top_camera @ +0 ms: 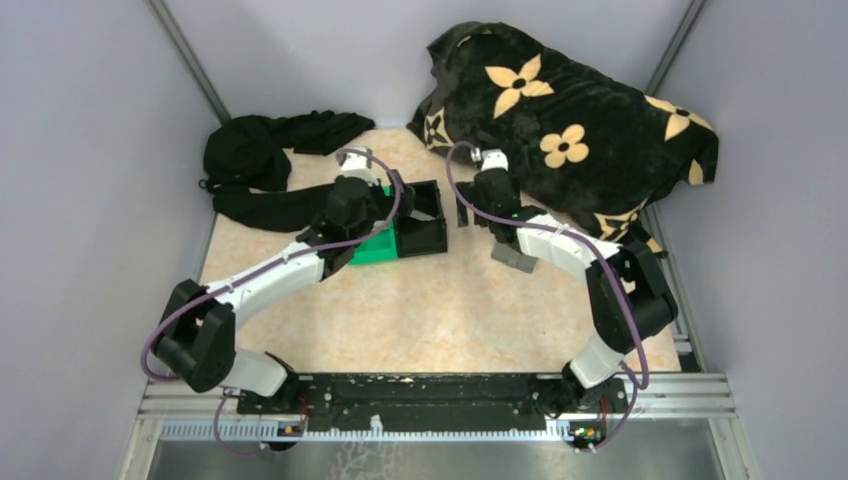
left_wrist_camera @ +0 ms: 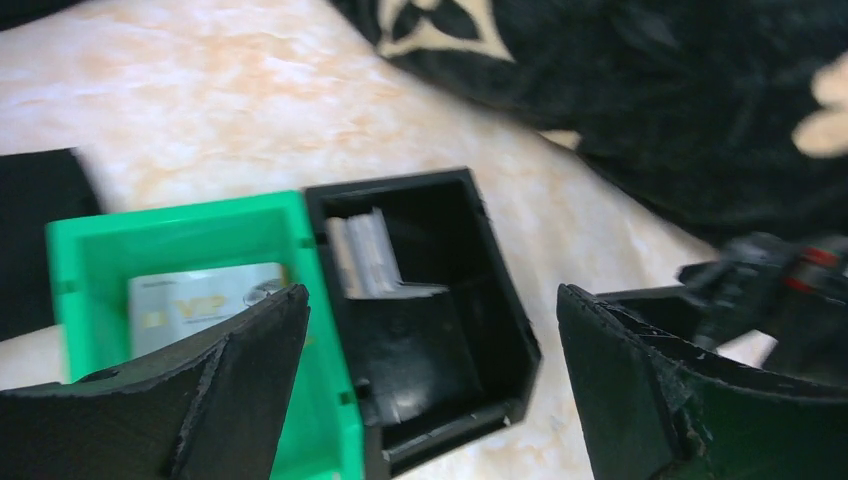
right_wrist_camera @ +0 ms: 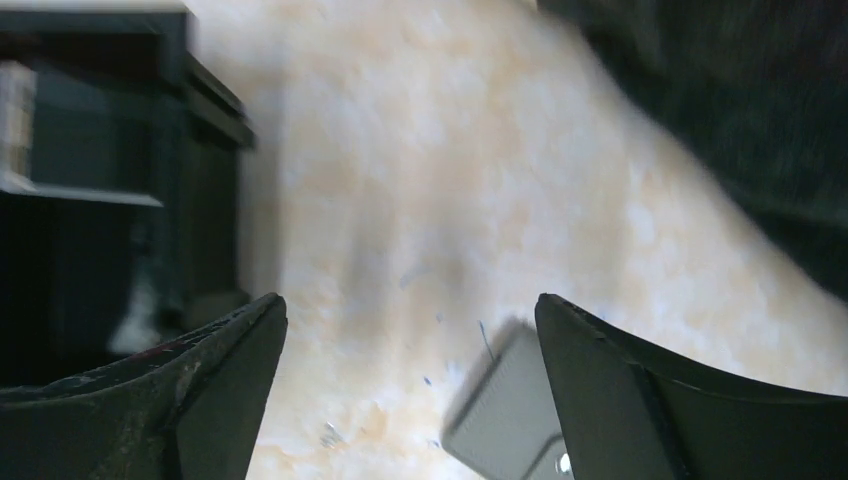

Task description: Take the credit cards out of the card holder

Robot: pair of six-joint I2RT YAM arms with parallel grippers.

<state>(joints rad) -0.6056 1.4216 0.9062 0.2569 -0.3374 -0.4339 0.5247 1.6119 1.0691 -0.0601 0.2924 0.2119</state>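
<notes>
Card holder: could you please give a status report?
Left gripper, right gripper open, empty. One card in green bin, several in black bin. Card holder on table.

The top view looks down on the whole worktop [top_camera: 440,310] from behind. Both wrist views sit close above it, sharing the black bin [left_wrist_camera: 440,340].

table [top_camera: 420,310] | green bin [top_camera: 374,247] — black bin [top_camera: 424,240] | card holder [top_camera: 515,258] | blanket [top_camera: 580,110]
</notes>
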